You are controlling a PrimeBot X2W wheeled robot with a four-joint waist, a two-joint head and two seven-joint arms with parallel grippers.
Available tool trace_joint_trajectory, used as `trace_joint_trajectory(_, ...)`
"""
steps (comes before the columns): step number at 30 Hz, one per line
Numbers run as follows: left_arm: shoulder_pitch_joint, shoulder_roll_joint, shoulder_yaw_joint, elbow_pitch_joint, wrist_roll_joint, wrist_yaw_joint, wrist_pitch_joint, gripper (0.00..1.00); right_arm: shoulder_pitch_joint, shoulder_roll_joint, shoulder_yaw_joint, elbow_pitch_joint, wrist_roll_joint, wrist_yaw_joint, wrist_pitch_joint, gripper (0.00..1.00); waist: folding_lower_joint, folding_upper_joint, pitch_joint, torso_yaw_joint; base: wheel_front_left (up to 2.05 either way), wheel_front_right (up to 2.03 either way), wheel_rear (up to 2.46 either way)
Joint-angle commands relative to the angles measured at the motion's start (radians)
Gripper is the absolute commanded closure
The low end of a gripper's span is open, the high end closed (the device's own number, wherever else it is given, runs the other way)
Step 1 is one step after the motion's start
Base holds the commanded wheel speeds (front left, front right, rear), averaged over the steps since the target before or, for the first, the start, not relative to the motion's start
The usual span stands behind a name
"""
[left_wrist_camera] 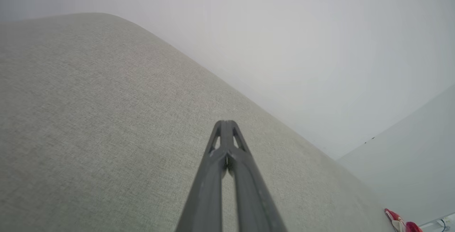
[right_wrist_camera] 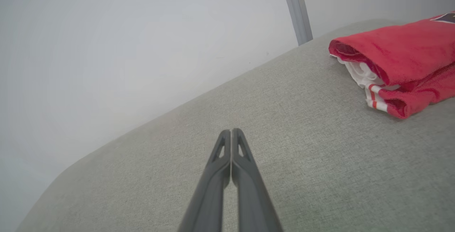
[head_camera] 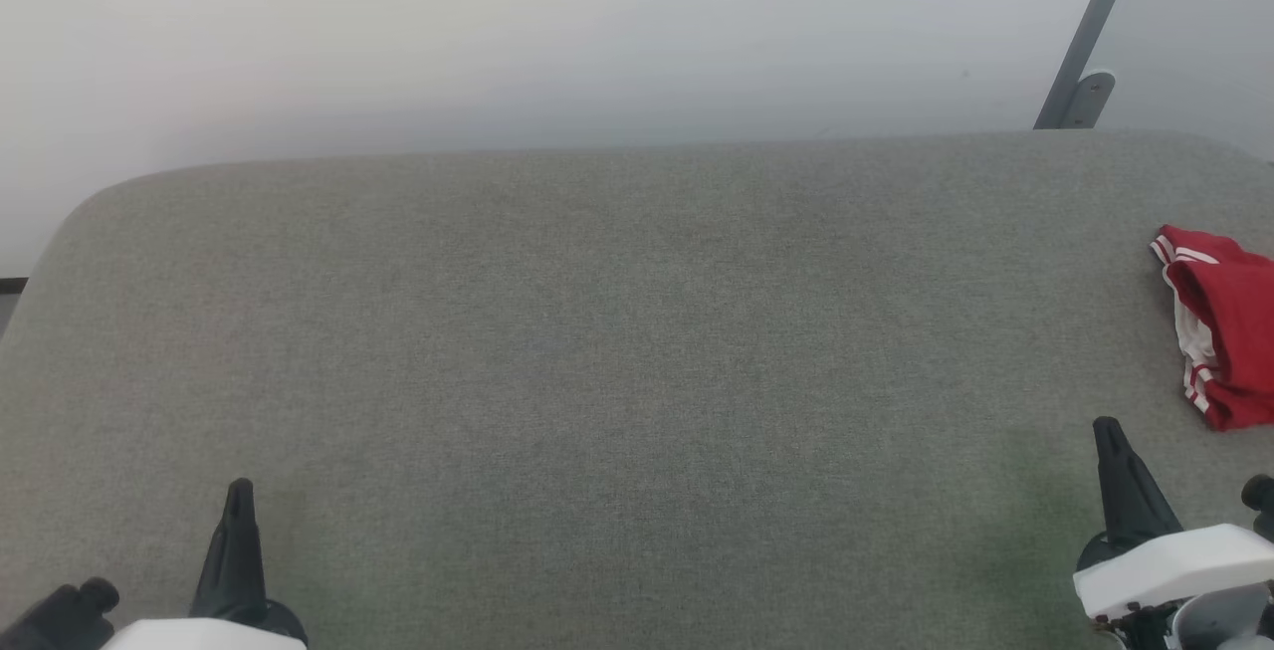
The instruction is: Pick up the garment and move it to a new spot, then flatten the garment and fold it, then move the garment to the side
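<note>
And there's the garment [head_camera: 1226, 331], a folded bundle lying at the right edge of the table [head_camera: 617, 331], about halfway between front and back, cut off by the side of the head view. Red fabric lies on top. White layers and red-and-white striped trim peek out along the side that faces the middle of the table. From the right wrist view the fold looks rounded and thick, and a dark, white-outlined patch shows at the far end of the top layer. Nothing is touching it.

Closest to it is the right gripper [head_camera: 1107, 428], near the table's front right corner. It is apart from the bundle and closer to the front edge, and its long dark fingers point toward the back. The jaws are clenched tight, tip pressed to tip, with nothing between them.

Over at the front left corner is the left gripper [head_camera: 239, 487], well apart from the red bundle, fingers pointing the same way. Its jaws are clenched too, tips together and holding nothing.

The table itself is covered in grey woven cloth with rounded back corners. Behind it rises a pale wall [head_camera: 498, 33]. Past the back right corner a grey post [head_camera: 1095, 23] leans against that wall, with a small bracket [head_camera: 1090, 95] at its foot.
</note>
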Motion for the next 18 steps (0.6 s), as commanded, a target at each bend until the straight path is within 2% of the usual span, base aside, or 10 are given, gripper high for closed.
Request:
trace_joint_trajectory(1, -0.033, 0.005, -0.001, -0.009, -0.038, -0.001, 0.011, 1.0, -0.029, 0.001, -0.007, -0.02, 0.041, 0.0, 0.01, 1.0, 0.0, -0.0001, 0.0, 0.0, 0.0, 0.0, 0.0)
trace_joint_trajectory(18, -0.075, -0.013, -0.017, 0.013, -0.238, -0.002, 0.074, 1.0, -0.042, 0.038, -0.02, -0.028, 0.254, 0.0, 0.073, 1.0, 0.0, -0.0001, -0.003, 0.0, 0.0, 0.0, 0.0)
